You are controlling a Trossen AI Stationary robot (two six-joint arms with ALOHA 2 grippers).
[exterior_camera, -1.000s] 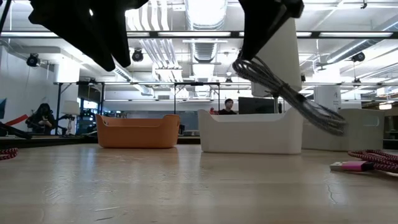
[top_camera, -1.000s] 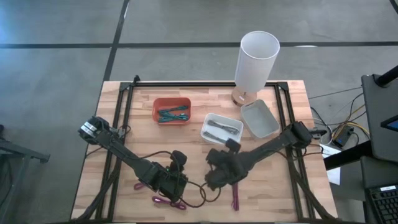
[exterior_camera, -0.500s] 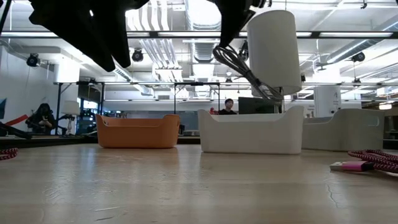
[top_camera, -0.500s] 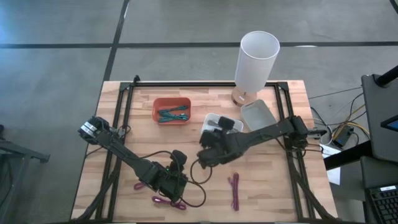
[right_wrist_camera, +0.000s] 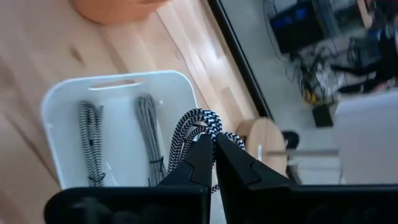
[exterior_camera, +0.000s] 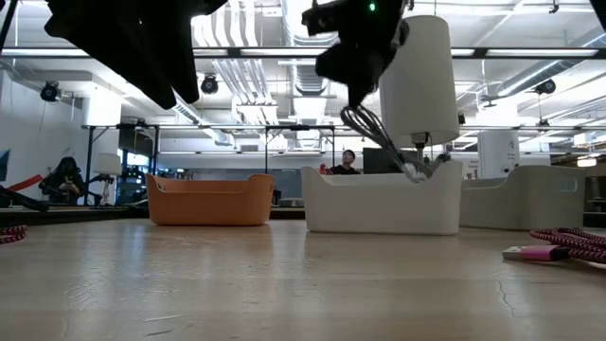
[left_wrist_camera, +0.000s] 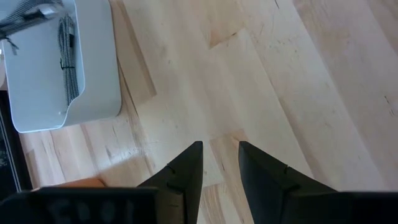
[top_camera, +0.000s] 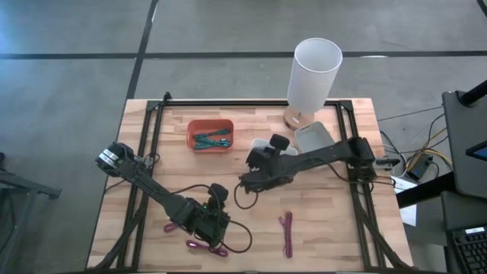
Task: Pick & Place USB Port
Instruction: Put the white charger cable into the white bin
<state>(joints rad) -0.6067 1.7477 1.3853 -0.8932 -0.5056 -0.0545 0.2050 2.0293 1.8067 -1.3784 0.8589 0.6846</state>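
My right gripper (top_camera: pixel 262 166) is above the white tray (top_camera: pixel 283 161) and is shut on a black-and-white braided USB cable (right_wrist_camera: pixel 199 123). The cable hangs below it in the low view (exterior_camera: pixel 383 137). The tray (right_wrist_camera: pixel 81 99) holds two similar cables lying on its floor. My left gripper (left_wrist_camera: pixel 219 163) is open and empty, low over the bare wood near the table's front edge (top_camera: pixel 213 221). My right gripper pinches a bent loop of the braided cable (right_wrist_camera: pixel 200 122) between its two fingers, with the loop sticking out past the fingertips. The fingers come from above, pointing down. The cable hangs slack and lifted clear of the table, its lower end (exterior_camera: pixel 414 172) at the height of the white tray's rim.
An orange tray (top_camera: pixel 211 135) with teal cables stands at the far left. A tall white cylinder (top_camera: pixel 313 76) and a grey tray (top_camera: pixel 316 142) stand at the far right. Pink cables lie at the front (top_camera: pixel 288 233) and by my left gripper (top_camera: pixel 202 245).
My right gripper has gone from the table's front middle toward the far edge, to above the white tray, carrying the braided cable. The cable has been lifted clear of the table and now dangles at the tray's rim.
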